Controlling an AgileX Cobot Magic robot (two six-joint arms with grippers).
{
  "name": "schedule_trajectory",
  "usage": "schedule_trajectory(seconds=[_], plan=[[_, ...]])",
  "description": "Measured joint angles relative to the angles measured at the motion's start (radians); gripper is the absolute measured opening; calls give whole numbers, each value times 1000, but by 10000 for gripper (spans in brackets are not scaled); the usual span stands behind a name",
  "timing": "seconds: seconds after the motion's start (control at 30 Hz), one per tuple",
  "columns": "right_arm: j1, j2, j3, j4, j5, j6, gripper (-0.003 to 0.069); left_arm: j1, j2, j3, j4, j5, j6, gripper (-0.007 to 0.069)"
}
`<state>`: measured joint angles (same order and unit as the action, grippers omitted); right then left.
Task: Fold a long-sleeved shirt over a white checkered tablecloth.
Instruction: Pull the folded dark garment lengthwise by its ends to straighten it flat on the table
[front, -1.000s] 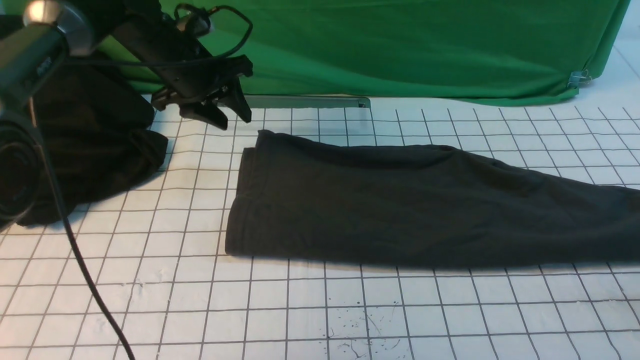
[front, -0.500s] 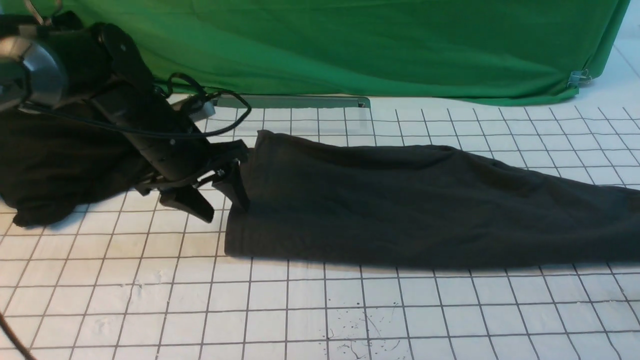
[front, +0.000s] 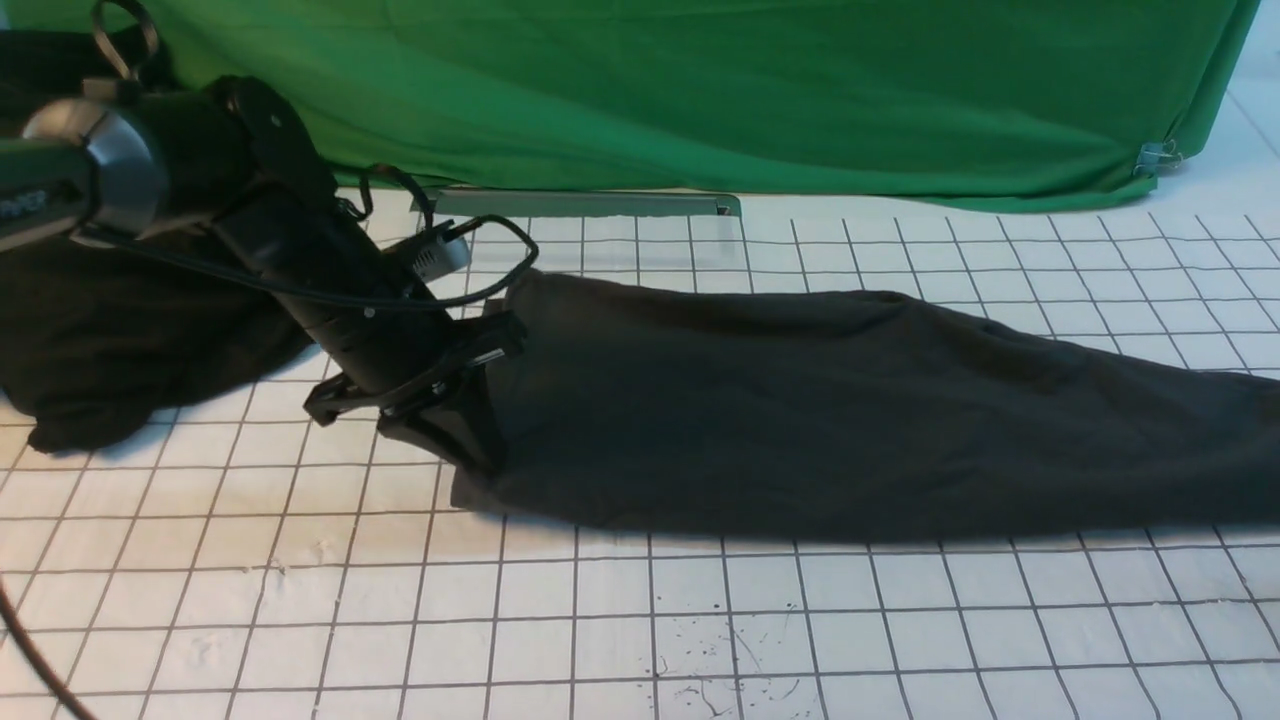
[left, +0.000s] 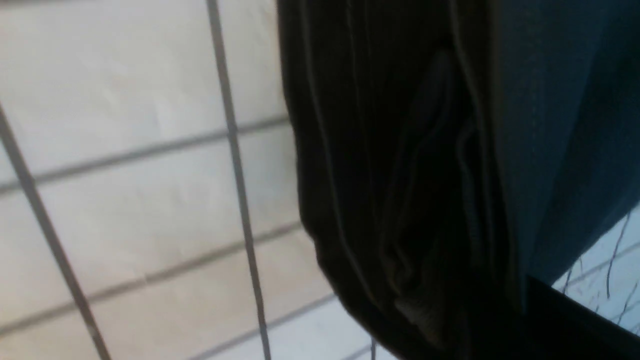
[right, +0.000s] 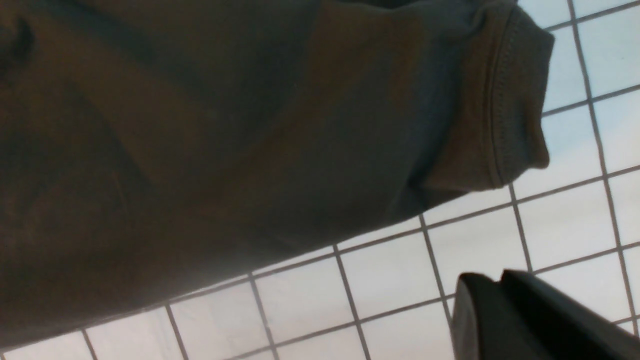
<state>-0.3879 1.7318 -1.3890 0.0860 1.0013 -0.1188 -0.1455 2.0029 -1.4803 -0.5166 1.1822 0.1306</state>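
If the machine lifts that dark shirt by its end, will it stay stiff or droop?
Probably droop: the long-sleeved shirt bunches into soft folds at the left end effector. It lies thin and flat on the white checkered tablecloth, so it is likely light, and may drag along rather than slide.

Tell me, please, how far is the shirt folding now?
Done: the long-sleeved shirt lies as one long narrow band on the white checkered tablecloth, so the lengthwise folds look finished. In hand: the left gripper appears to pinch the band's left end, where the cloth bunches. Left: folding the band across into a compact packet. The right gripper hangs clear of the shirt.
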Motion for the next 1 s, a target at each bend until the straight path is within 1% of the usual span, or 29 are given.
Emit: schedule_trajectory(seconds=[0.1, 0.2, 0.23, 0.33, 0.47, 0.53, 0.57, 0.6, 0.63, 0.67, 0.77, 0.8, 0.83, 0.87, 0.9, 1.0], plan=[[0, 0, 0, 0, 0, 0, 41, -9, -48, 68, 3, -3, -2, 14], [0, 0, 0, 0, -7, -1, 43, -12, -90, 176, 8, -53, -17, 17], [0, 0, 0, 0, -10, -1, 42, -12, -91, 180, 10, -60, -17, 19], [0, 0, 0, 0, -21, -1, 43, -14, -92, 229, 26, -116, -35, 48], [0, 0, 0, 0, -23, -1, 71, -16, -92, 243, 74, -138, -75, 161], [0, 2, 0, 0, -29, -1, 129, -16, -92, 243, 90, -128, -79, 263], [0, 8, 0, 0, -32, -2, 160, -16, -92, 243, 98, -121, -80, 300], [0, 16, 0, 0, -40, -4, 206, -16, -92, 240, 111, -111, -80, 346], [0, 18, 0, 0, -44, -4, 217, -16, -92, 238, 116, -109, -80, 355], [0, 36, 0, 0, -57, -4, 293, -16, -92, 228, 139, -92, -80, 425], [0, 85, 0, 0, -101, -5, 461, -16, -93, 194, 184, -72, -81, 535], [0, 93, 0, 0, -108, -5, 482, -16, -93, 191, 187, -72, -81, 542], [0, 107, 0, 0, -123, -5, 520, -16, -93, 178, 197, -71, -84, 568], [0, 141, 0, 0, -154, -4, 588, -16, -93, 157, 204, -71, -96, 596], [0, 159, 0, 0, -177, -4, 612, -16, -93, 140, 205, -73, -101, 606], [0, 204, 0, 0, -225, -4, 631, -16, -93, 114, 205, -83, -105, 612]])
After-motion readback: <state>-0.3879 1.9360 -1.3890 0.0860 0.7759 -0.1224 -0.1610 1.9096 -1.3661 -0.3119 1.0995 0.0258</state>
